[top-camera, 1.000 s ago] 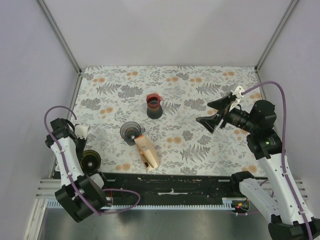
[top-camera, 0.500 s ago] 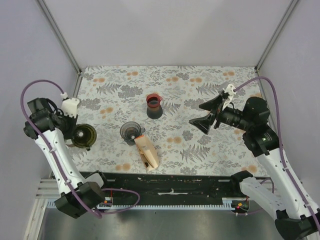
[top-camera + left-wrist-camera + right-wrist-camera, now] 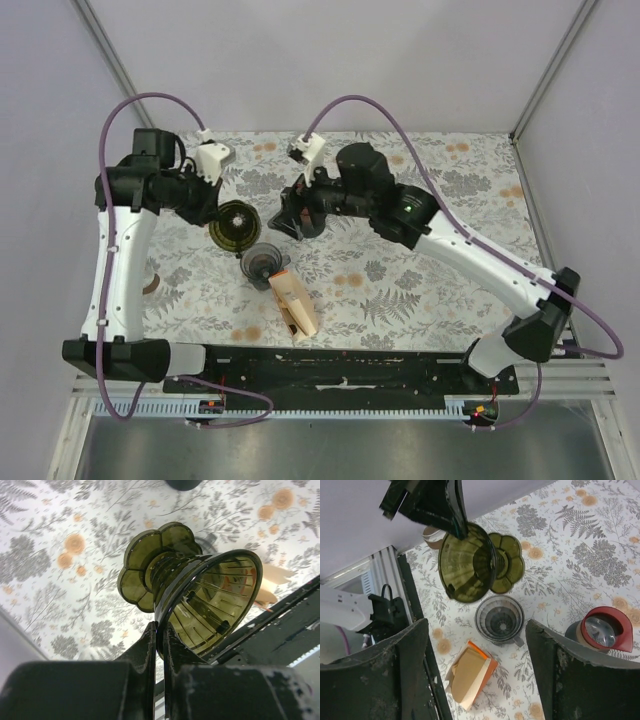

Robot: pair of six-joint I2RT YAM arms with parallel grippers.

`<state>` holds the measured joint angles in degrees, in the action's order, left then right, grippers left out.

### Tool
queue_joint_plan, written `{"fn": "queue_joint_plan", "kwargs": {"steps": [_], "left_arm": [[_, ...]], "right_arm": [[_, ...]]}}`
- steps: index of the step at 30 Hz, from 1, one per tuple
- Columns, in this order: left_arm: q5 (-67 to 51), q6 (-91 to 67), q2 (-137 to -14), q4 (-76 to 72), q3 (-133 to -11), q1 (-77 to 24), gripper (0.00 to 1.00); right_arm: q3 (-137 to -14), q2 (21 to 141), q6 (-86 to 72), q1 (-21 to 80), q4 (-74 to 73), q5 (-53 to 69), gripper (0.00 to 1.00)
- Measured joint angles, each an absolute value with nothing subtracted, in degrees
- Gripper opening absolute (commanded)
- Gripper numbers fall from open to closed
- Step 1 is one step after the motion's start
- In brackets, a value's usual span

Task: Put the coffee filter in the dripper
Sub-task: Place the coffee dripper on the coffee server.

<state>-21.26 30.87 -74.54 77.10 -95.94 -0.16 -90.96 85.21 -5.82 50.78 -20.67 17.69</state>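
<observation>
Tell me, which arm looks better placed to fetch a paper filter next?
Probably the right. The right gripper is open and empty, with the filter pack in its wrist camera's view. The left gripper is busy, clamped on the rim of the green dripper, which it holds off the table.

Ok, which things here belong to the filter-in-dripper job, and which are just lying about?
Job: olive dripper, clamped by its rim in the left claw; pack of paper filters.
Lying about: red-rimmed carafe; second grey dripper, untouched; small brown round thing.
</observation>
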Motion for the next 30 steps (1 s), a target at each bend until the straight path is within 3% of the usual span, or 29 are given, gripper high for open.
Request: {"fn": "queue_joint_plan", "kwargs": {"steps": [7, 11, 15, 17, 19, 23, 25, 28, 30], "left_arm": [[-21.08, 26.35, -80.79, 77.52, -98.87, -9.17, 0.02], [-21.76, 25.50, -82.43, 77.71, -99.72, -10.87, 0.02], [-22.46, 24.34, -83.05, 77.82, -100.64, -10.63, 0.02], [-22.61, 23.68, -83.13, 77.82, -101.12, -10.31, 0.02], [-22.87, 23.14, -83.22, 77.62, -101.56, -10.28, 0.02], [-23.53, 22.48, -83.53, 77.43, -102.15, -10.31, 0.02], [-23.77, 22.28, -83.99, 77.36, -102.17, -10.37, 0.21], [-24.43, 21.69, -84.95, 76.77, -102.50, -10.61, 0.59], [-24.56, 20.69, -85.78, 76.23, -103.59, -10.81, 0.69]], "right_arm": [[-100.36, 96.75, -5.74, 52.18, -24.49, 13.21, 0.69], [-104.12, 102.30, -5.26, 52.18, -26.06, 11.25, 0.49], [-105.82, 105.67, -4.69, 52.29, -27.86, 8.71, 0.36], [-106.24, 106.30, -4.51, 52.27, -28.42, 7.57, 0.22], [-106.85, 106.50, -4.97, 52.27, -28.42, 7.16, 0.00], [-107.20, 106.52, -4.71, 52.21, -28.91, 6.26, 0.00], [-107.22, 106.56, -4.97, 51.72, -29.34, 7.01, 0.00], [-107.20, 106.63, -5.82, 50.19, -30.20, 9.45, 0.00], [-107.20, 106.63, -6.68, 48.21, -31.27, 12.12, 0.00]]}}
